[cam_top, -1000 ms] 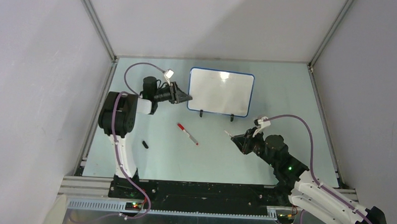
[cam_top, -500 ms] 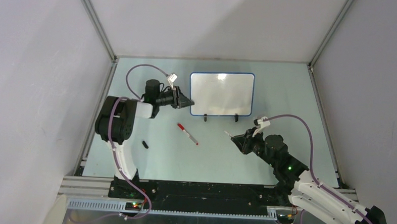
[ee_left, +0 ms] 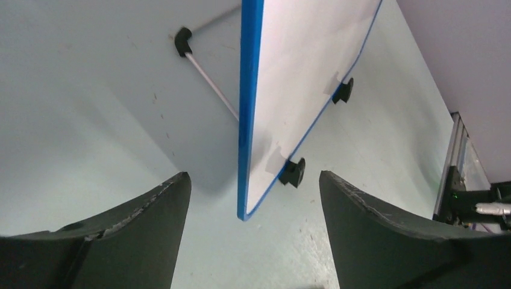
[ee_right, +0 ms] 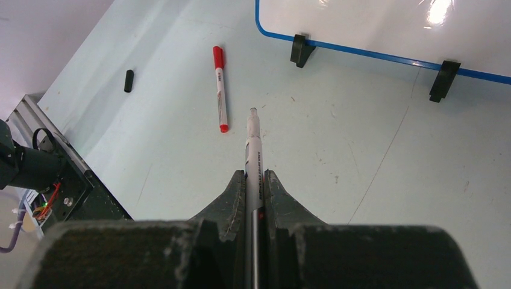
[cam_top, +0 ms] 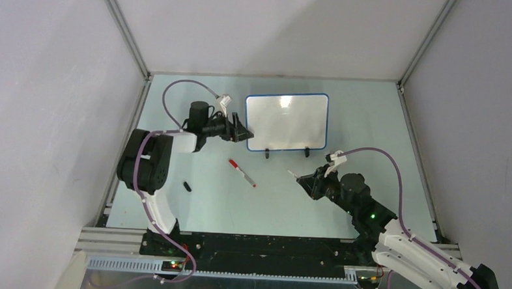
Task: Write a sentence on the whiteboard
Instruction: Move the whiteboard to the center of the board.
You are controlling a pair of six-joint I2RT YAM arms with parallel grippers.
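Observation:
The whiteboard [cam_top: 285,122] stands on two black feet at the back middle of the table, blue-rimmed, its face blank; the sentence is not in view. My left gripper [cam_top: 244,132] is at the board's left edge, open. In the left wrist view the blue rim [ee_left: 248,108] runs between my left gripper's [ee_left: 253,176] spread fingers and touches neither. My right gripper [cam_top: 306,179] hovers in front of the board's right foot, shut on a white marker [ee_right: 253,141] whose bare tip points at the board [ee_right: 373,24].
A red-capped marker [cam_top: 242,172] lies on the table left of my right gripper, also in the right wrist view [ee_right: 220,90]. A small black cap [cam_top: 187,186] lies further left near the left arm. A thin support rod [ee_left: 208,81] props the board from behind.
My left gripper held the board's left edge, turned the board squarer to the front, then opened and let it go. The right gripper edged slightly left with the marker.

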